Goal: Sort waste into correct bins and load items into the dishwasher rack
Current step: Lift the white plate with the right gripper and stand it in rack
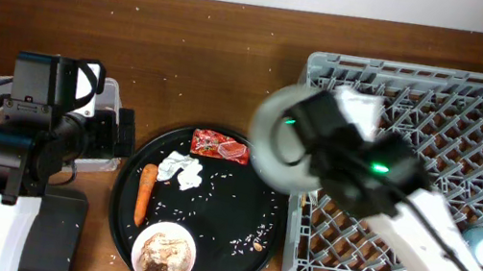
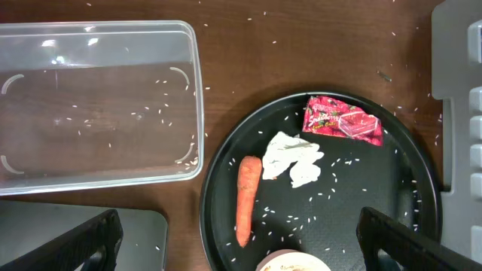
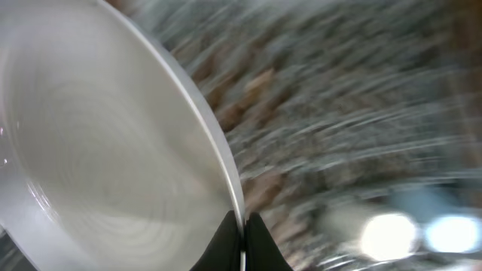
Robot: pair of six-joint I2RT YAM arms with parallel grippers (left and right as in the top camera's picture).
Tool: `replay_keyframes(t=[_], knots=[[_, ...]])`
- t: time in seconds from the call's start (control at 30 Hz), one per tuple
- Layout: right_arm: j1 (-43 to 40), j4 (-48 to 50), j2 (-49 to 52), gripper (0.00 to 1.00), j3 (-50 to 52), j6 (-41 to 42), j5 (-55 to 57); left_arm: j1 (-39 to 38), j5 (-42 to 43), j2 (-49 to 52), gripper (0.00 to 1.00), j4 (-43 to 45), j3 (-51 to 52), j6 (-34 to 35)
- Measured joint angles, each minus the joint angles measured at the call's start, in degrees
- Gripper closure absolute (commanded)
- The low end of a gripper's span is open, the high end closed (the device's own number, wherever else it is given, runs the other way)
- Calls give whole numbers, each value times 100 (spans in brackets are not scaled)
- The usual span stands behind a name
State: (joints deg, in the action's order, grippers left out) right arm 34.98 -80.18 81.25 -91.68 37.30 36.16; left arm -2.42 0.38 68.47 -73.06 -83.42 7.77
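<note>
Pinched by its rim in the closed right gripper (image 3: 241,229), the white plate (image 3: 98,150) is held mid-frame at the rack (image 1: 480,105), while the left gripper (image 2: 241,237) is spread wide, empty, above the carrot (image 2: 248,197), tip pointed down-frame.

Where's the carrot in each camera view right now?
Overhead: carrot lies on the left side of the round black tray.
Left wrist: lower centre, lying top to bottom.
Right wrist: not in it.
Shared landmark: crumpled tissue just right of it.

white arm links (image 1: 445,248), black joints (image 1: 25,152) (green leds (image 1: 378,167))
</note>
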Motion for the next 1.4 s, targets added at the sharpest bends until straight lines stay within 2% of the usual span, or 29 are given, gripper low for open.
replay_keyframes(t=[0.03, 0.1, 0.23, 0.3, 0.5, 0.73, 0.83, 0.9, 0.97, 1.0, 1.03, 1.1, 1.17, 1.2, 1.23, 1.27, 1.3, 1.37, 1.4], knots=[[-472, -50, -197, 96, -39, -162, 852, 0, 0, 0, 1, -2, 0, 0], [-1025, -63, -225, 96, -48, -354, 1615, 0, 0, 0, 1, 4, 0, 0], [-2339, 258, 289, 96, -48, -560, 2310, 0, 0, 0, 1, 0, 0, 0], [-2623, 339, 621, 96, -52, -581, 2312, 0, 2, 0, 1, 0, 0, 0], [-2734, 503, 1788, 96, -52, -603, 2205, 0, 0, 0, 1, -2, 0, 0], [-2702, 592, 1899, 96, -52, -608, 2055, 0, 0, 0, 1, -2, 0, 0], [-2688, 957, 1899, 96, -52, -1029, 2052, 0, 0, 0, 1, -2, 0, 0], [-2597, 1408, 1899, 95, -52, -1620, 2028, -2, 2, 0, 1, -4, 0, 0], [-2435, 1788, 1902, 90, -55, -2608, 1897, -2, 2, 0, 1, -4, 0, 0], [-2380, 1825, 1902, 73, -55, -2968, 1856, 0, 0, 0, 1, 0, 0, 0], [-2374, 1834, 1902, 61, -55, -3150, 1838, 0, 0, 0, 1, -2, 0, 0], [-2371, 1825, 1902, 45, -55, -3348, 1834, 0, 0, 0, 1, 0, 0, 0], [-2347, 1593, 1886, 43, -74, -3298, 1766, 0, 2, 0, 1, -2, 0, 0], [-2277, 1386, 1808, 43, -116, -3178, 1539, 0, 0, 0, 1, 4, 0, 0], [-2120, 1117, 1596, 48, -286, -3099, 859, 0, 0, 0, 1, 9, 0, 0], [-1910, 1047, 1294, 46, -481, -3051, -28, -2, 2, 0, 1, -2, 0, 0], [-1368, 1095, 503, 47, -820, -2922, -2129, 0, 0, 0, 1, -2, 0, 0], [-929, 1178, 221, 47, -885, -2487, -3578, 0, 0, 0, 1, 0, 0, 0], [-280, 1443, 551, 47, -682, -2068, -4247, 0, 0, 0, 1, -2, 0, 0]])
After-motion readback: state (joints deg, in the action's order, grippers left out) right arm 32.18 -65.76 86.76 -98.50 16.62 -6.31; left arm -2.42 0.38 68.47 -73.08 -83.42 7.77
